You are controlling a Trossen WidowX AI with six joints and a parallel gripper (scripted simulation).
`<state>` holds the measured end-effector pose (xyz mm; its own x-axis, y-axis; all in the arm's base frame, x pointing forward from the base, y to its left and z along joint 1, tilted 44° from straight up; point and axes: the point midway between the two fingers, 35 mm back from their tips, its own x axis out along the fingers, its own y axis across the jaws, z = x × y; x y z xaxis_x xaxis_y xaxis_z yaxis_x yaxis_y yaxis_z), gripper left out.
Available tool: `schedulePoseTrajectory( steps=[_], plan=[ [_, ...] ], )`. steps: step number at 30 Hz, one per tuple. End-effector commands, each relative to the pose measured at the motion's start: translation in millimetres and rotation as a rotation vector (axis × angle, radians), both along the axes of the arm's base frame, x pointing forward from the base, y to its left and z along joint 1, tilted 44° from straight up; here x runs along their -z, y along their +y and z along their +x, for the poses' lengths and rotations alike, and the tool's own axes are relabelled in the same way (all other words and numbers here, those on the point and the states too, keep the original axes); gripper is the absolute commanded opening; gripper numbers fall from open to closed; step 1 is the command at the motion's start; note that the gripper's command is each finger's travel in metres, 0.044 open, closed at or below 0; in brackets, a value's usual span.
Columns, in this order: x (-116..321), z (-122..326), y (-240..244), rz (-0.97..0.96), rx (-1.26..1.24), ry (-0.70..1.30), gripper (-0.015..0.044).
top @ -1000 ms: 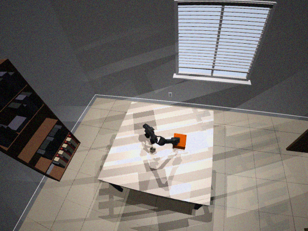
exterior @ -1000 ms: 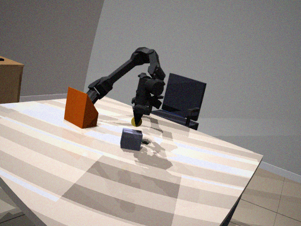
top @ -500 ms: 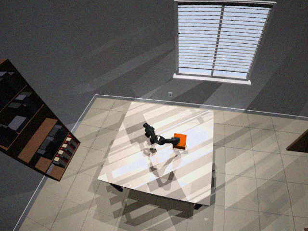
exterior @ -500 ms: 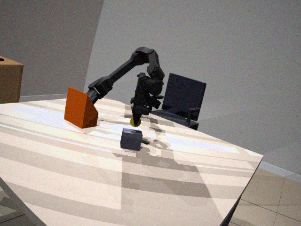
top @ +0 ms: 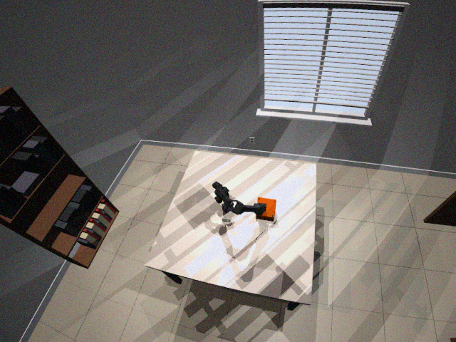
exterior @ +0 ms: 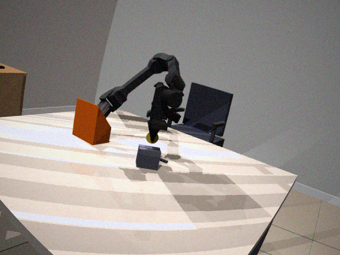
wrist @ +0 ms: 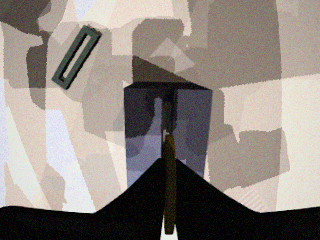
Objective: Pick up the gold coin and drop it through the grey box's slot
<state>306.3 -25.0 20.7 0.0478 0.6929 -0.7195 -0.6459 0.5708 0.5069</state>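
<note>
The gold coin is edge-on in the wrist view, upright between the fingertips. My gripper is shut on it. In the exterior view the coin appears just above the grey box, apart from its lid. In the wrist view the dark slot runs nearly in line with the coin, and the coin's far end overlaps its near part; the fingers hide the rest. The dark-green holder is empty, beside the box. The top view does not show the box clearly.
An orange block stands at the arm's base on the table. A dark chair is behind the table. Striped light and shadows cross the table top.
</note>
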Motion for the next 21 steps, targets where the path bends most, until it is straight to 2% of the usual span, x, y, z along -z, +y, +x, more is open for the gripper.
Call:
schedulePoseTrajectory(
  steps=[1, 21],
  plan=[
    [1.3, 0.4, -1.2, -0.002, -0.003, -0.002, 0.0004],
    [3.9, -2.2, 3.4, 0.001, 0.007, 0.006, 0.0]
  ],
)
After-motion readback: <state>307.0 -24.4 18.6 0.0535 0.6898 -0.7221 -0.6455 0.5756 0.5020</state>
